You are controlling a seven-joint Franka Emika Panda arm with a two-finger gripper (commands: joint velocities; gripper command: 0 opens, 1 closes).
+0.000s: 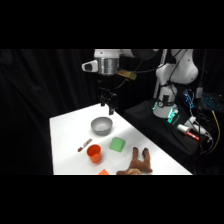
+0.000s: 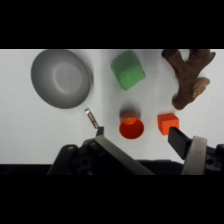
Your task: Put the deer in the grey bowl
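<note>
A: Where does the deer [image 1: 137,163] lie, and how does it point?
B: At the near edge of the white surface [image 1: 65,131], legs toward the green block [image 1: 117,144], long axis toward the arm's base, well apart from the grey bowl [image 1: 102,126].
A: The pincer [image 1: 108,108]?
B: Spread and empty, hanging above the bowl's far side. Black curtains surround the surface.

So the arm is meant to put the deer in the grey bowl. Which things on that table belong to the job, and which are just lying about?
Part of the job:
- the deer
- the grey bowl, empty now
- the hand, open, above the table

Just lying about:
- the orange cup
- the green block
- the small orange cube
- the brown-red stick
</note>
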